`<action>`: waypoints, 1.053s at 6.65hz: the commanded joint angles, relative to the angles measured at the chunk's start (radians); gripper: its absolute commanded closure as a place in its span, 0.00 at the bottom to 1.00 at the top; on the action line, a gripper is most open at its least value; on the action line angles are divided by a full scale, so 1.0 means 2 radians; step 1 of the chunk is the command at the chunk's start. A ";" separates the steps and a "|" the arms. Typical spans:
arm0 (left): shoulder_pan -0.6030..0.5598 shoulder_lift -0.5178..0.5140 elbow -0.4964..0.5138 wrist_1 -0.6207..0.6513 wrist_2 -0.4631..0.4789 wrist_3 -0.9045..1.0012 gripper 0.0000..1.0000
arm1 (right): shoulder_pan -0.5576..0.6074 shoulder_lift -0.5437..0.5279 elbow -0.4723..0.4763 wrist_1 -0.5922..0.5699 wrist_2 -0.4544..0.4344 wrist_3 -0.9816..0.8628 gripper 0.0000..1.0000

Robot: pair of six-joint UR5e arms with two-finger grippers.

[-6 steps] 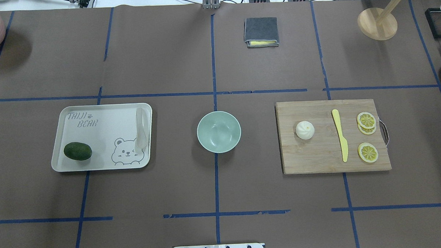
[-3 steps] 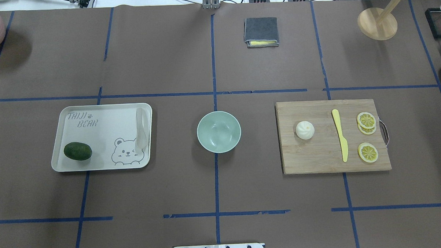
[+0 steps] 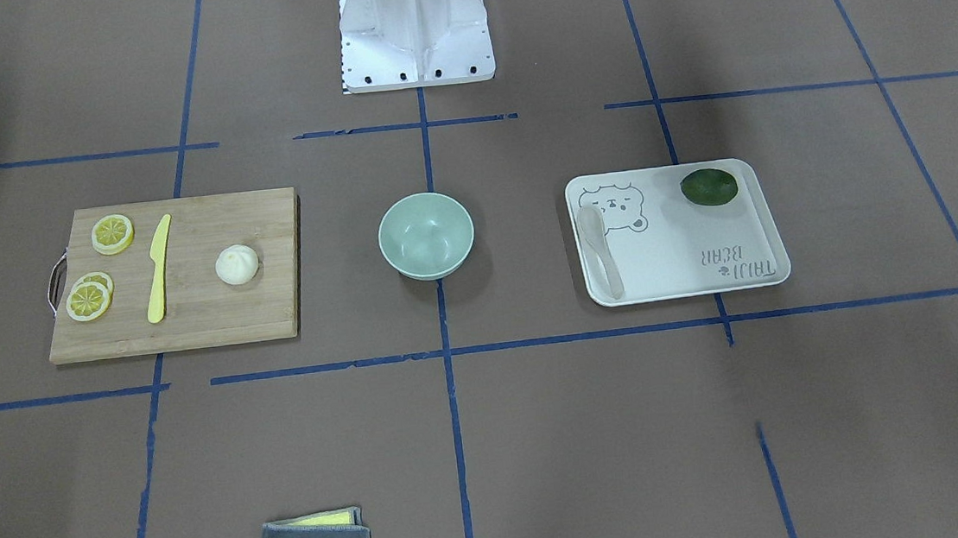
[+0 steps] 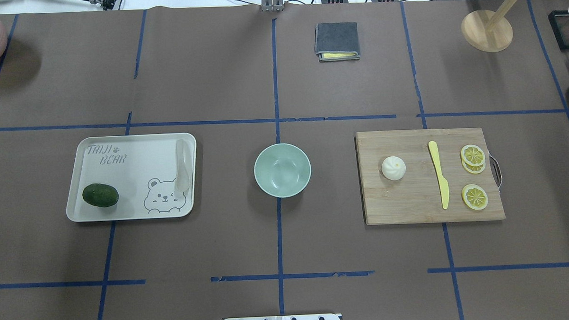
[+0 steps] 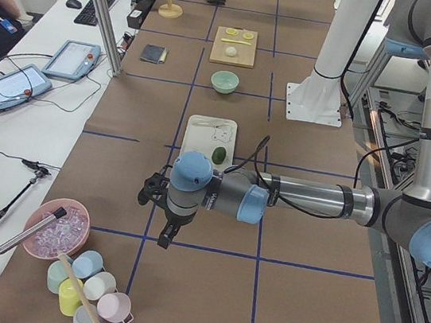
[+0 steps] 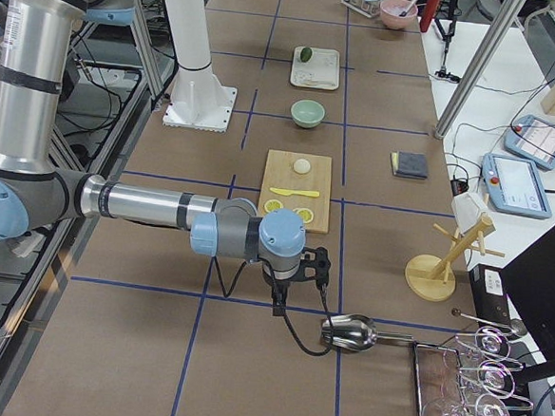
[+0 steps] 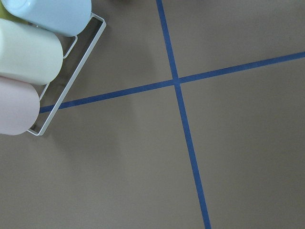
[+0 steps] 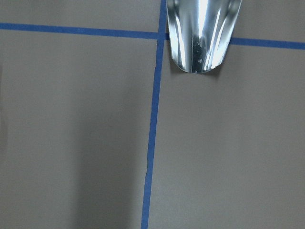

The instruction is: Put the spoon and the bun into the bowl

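The off-white spoon lies along the right side of the white bear tray, also seen in the front view. The white pleated bun sits on the wooden cutting board. The mint-green bowl stands empty at the table's middle. Neither gripper shows in the overhead or front views. My left gripper hangs over the table's left end, far from the tray. My right gripper hangs over the right end, beyond the board. I cannot tell if either is open or shut.
A dark green avocado lies on the tray. A yellow knife and lemon slices lie on the board. A folded grey cloth, a wooden stand, a metal scoop and a cup rack stand around.
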 commanded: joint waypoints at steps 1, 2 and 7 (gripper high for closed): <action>0.007 -0.013 0.005 -0.113 -0.002 -0.004 0.00 | -0.001 0.036 -0.004 0.018 0.001 0.008 0.00; 0.008 -0.024 0.008 -0.204 0.001 -0.005 0.00 | -0.001 0.036 0.004 0.020 0.003 0.008 0.00; 0.197 -0.102 -0.042 -0.259 0.059 -0.276 0.00 | 0.000 0.016 -0.005 0.080 0.002 0.008 0.00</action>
